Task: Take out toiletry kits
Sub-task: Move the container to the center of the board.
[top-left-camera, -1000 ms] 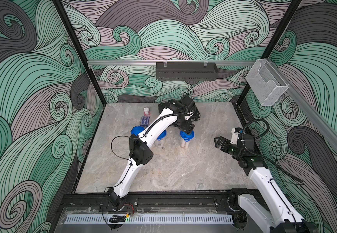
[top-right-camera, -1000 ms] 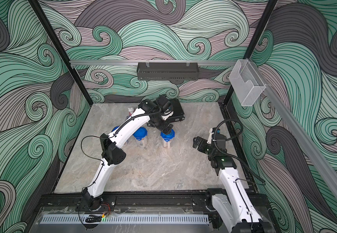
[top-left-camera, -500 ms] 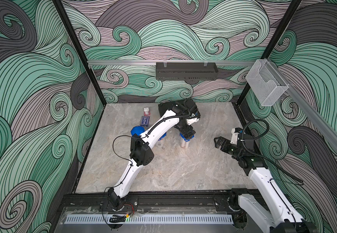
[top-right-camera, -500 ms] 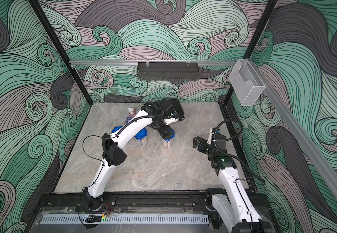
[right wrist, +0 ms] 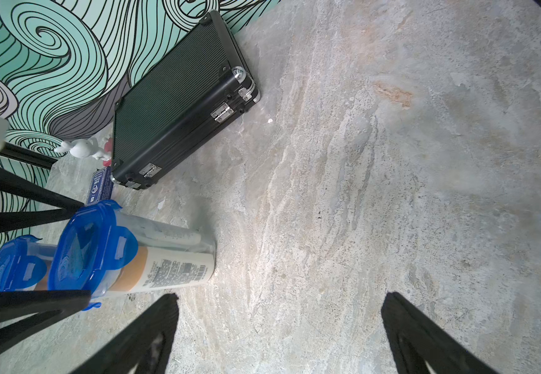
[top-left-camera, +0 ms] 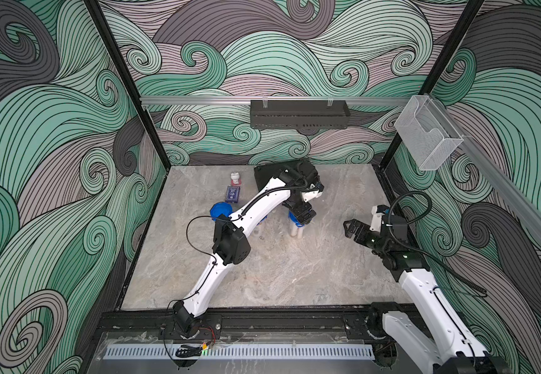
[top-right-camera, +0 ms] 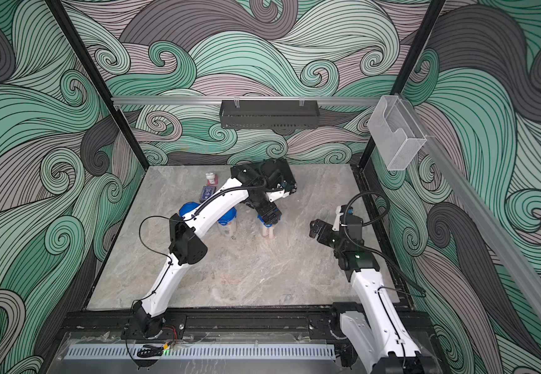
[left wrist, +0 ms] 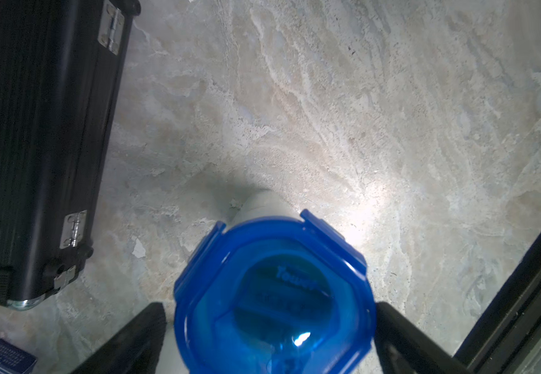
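Three toiletry kits, clear tumblers with blue clip lids, stand in a row mid-table: left (top-right-camera: 187, 209), middle (top-right-camera: 227, 220), right (top-right-camera: 267, 230). My left gripper (top-left-camera: 301, 217) hangs over the right tumbler (top-left-camera: 296, 231), open. In the left wrist view its fingers (left wrist: 139, 340) straddle the blue lid (left wrist: 274, 301), with a gap on one side. The right wrist view shows that tumbler (right wrist: 133, 252) holding a white tube. My right gripper (top-left-camera: 348, 228) hovers open to the right of the row, with only bare table between its fingertips (right wrist: 278, 323).
A black ribbed briefcase (top-left-camera: 269, 176) lies shut at the back, partly under my left arm. A dark-blue card box (top-left-camera: 232, 194) and a small white figurine (top-left-camera: 235, 178) sit to its left. A black shelf (top-left-camera: 298, 113) hangs on the back wall, a clear holder (top-left-camera: 427, 136) on the right.
My left gripper has come down a little over the right tumbler, still open. The right arm has not moved.
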Controlling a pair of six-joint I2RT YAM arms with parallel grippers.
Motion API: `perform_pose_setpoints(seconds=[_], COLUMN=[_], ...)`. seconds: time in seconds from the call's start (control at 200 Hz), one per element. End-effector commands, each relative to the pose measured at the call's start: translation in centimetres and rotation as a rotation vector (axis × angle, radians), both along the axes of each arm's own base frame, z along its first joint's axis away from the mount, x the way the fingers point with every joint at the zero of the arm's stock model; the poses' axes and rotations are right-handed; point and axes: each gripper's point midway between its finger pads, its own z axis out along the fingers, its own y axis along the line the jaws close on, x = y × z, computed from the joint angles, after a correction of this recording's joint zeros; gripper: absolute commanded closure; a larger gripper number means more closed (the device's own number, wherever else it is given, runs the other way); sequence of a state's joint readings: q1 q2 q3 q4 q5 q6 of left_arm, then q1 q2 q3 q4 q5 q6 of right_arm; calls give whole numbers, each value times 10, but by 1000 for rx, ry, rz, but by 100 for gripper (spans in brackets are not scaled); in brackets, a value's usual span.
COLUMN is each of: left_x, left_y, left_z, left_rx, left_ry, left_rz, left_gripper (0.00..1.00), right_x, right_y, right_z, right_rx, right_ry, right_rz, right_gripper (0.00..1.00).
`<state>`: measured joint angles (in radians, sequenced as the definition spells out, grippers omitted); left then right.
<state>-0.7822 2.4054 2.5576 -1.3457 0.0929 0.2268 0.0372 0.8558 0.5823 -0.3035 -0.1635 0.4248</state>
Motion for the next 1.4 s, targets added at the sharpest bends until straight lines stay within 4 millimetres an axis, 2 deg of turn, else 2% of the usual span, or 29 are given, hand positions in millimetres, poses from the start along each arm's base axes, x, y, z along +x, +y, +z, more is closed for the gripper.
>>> perform_pose_setpoints(seconds=[0.0, 0.275, 0.63, 0.916, 1.171, 1.396], left_x=[-3, 2, 4, 0, -17, -33], left_y=[-8, -7, -3, 0, 8, 13], left_z=[0, -6, -15, -5, 15, 23], left_rx=[-25, -8, 23, 18, 13, -8], left_ry=[17, 6, 11, 8, 35, 87], left_rz=[-3, 26, 88, 101, 115, 159], left_gripper=[1, 2, 17, 27, 32, 35], right_x=[1, 2, 2, 2, 3, 4], right_y=[0, 1, 2, 2, 1, 2], right_z=[0, -3, -3, -2, -3, -3], right_rx=[-2, 2, 7, 6, 8, 13], right_ry=[-4, 1, 2, -3, -4, -2], right_rz=[-2, -1, 0, -1, -1, 2], right_gripper=[1, 1, 1, 1, 1, 1])
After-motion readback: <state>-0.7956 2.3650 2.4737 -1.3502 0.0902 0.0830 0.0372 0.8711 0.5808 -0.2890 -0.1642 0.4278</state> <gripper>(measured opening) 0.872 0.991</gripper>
